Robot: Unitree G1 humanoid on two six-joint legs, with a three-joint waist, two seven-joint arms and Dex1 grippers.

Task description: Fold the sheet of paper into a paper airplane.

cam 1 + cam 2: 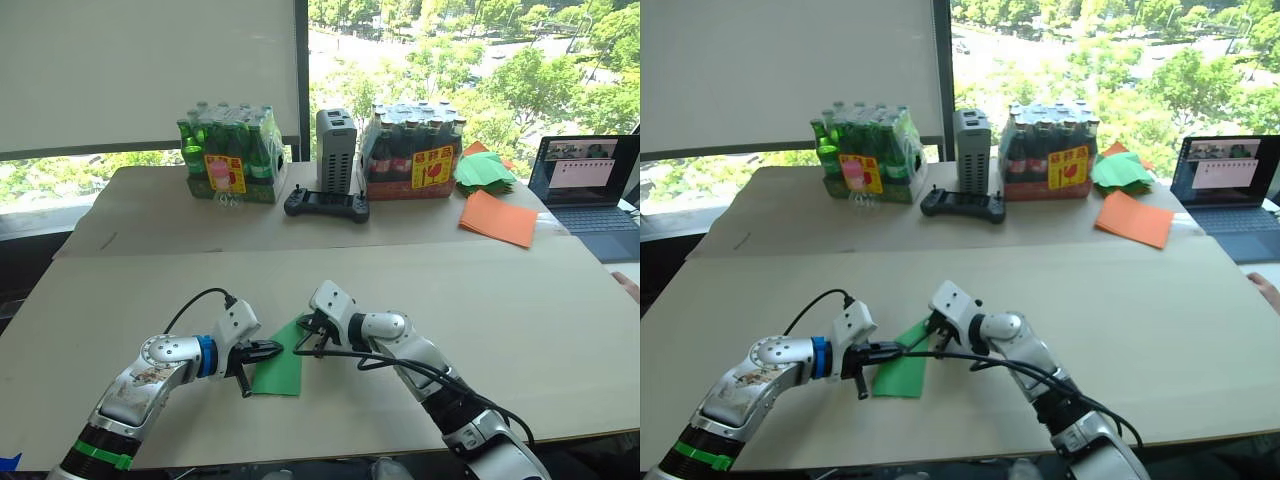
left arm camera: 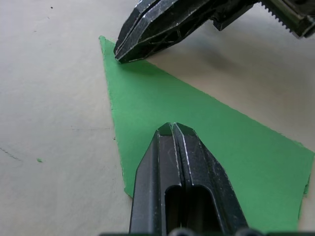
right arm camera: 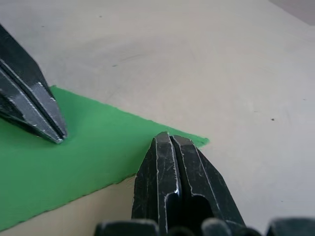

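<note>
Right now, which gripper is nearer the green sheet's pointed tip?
Right. The right gripper presses beside the sheet of paper's pointed tip; the left gripper rests farther back, mid-sheet.

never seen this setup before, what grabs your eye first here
The bright green sheet of paper, folded to a point, lies flat on the pale table near its front edge. Both pincers are shut with tips pressed on it: the left pincer at its middle, the right pincer near the pointed tip.

The laptop (image 1: 590, 190) is cut off at the picture's edge, its screen content too small to read.
</note>
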